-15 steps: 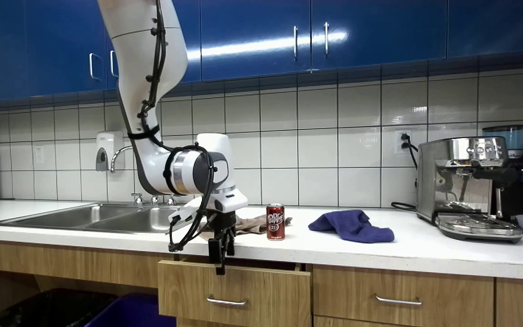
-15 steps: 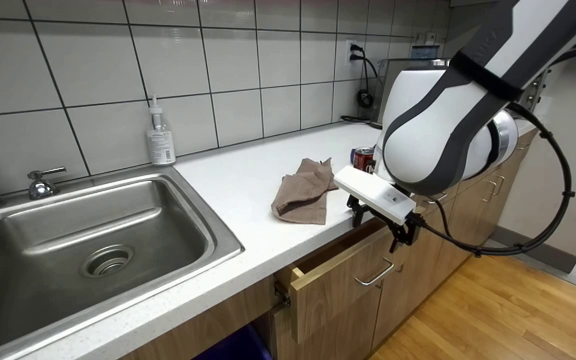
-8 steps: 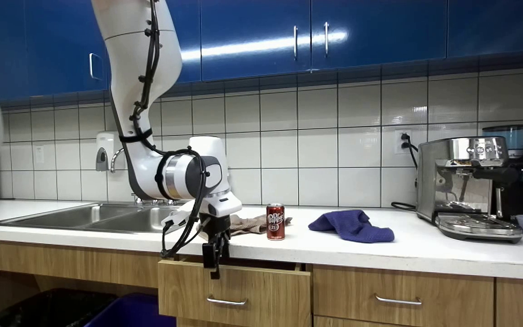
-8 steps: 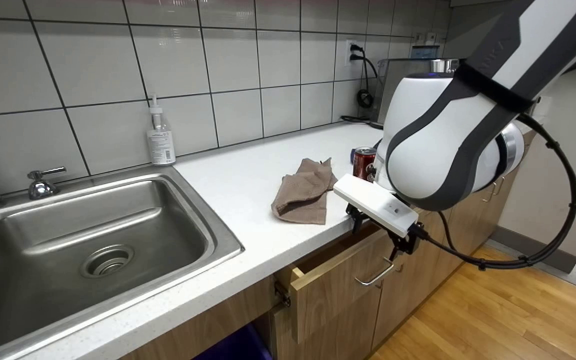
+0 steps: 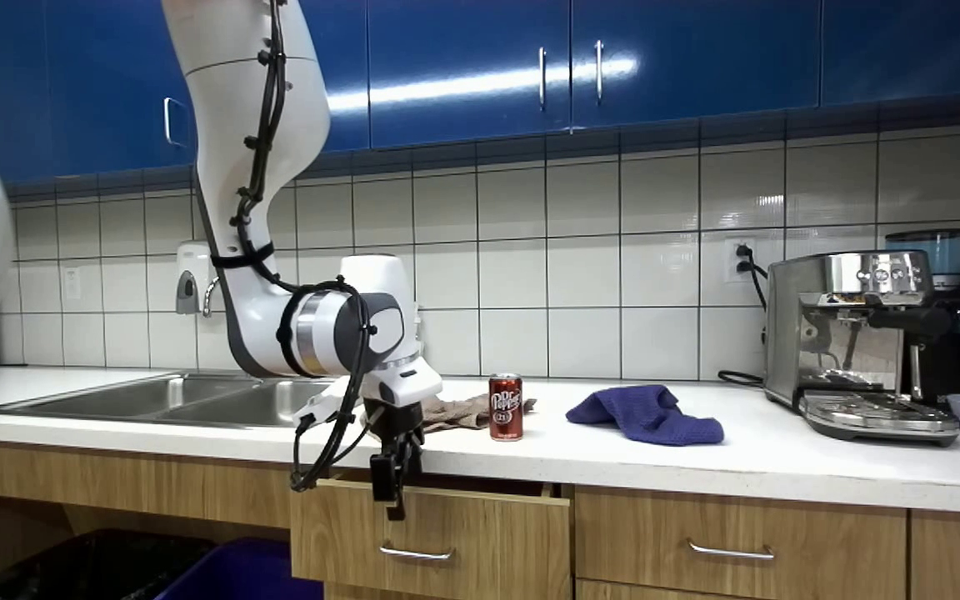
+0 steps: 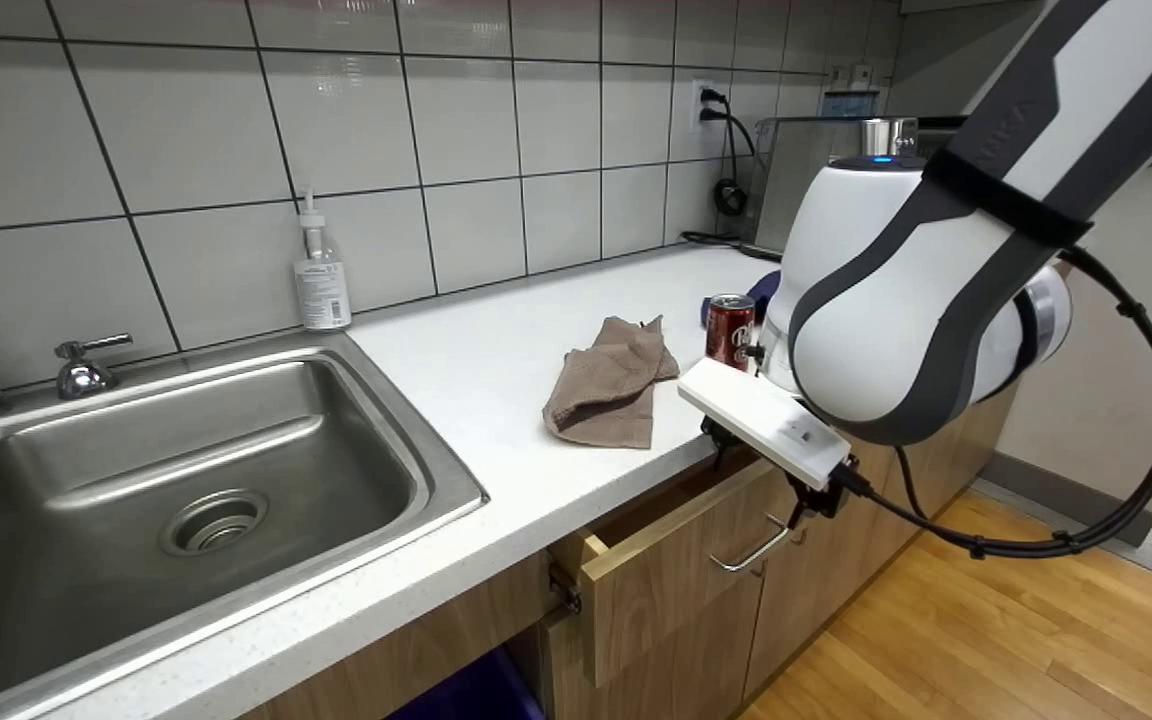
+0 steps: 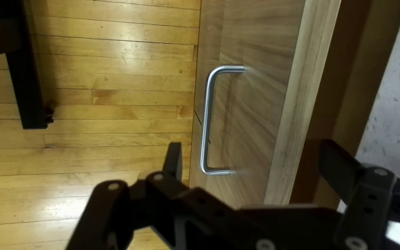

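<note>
Hand: I had it spread, pinching nothing | Drawer: stood ajar beneath me, its top edge crossing the gap between my fingers | Handle: sat lower, on the outer face, long axis along that edge | Views: wrist view showed that straddle; both exterior views added a can upright on the worktop

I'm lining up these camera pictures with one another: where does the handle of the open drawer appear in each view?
In an exterior view: the handle is near the bottom edge, a little left of centre.
In an exterior view: the handle is in the lower part, right of centre.
Wrist view: the handle is about the centre, its bar running up and down the picture.
Shared landmark: the wooden drawer front that carries it, seen in all three.
</note>
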Action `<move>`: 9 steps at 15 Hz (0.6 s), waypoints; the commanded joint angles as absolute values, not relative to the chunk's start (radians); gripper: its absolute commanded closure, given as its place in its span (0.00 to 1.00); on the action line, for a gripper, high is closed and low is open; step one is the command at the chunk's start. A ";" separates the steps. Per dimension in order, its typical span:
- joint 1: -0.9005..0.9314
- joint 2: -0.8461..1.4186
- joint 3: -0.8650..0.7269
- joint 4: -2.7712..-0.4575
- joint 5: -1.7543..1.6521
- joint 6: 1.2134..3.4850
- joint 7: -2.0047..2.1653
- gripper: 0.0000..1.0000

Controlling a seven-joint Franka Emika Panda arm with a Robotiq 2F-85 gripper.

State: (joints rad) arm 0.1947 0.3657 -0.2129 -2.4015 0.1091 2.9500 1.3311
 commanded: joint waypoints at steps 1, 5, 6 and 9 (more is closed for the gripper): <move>0.227 0.347 -0.242 -2.432 0.100 2.975 1.362 0.00; 0.237 0.355 -0.252 -2.436 0.101 2.978 1.362 0.00; 0.237 0.357 -0.253 -2.436 0.103 2.980 1.362 0.00; 0.235 0.364 -0.258 -2.432 0.105 2.982 1.362 0.00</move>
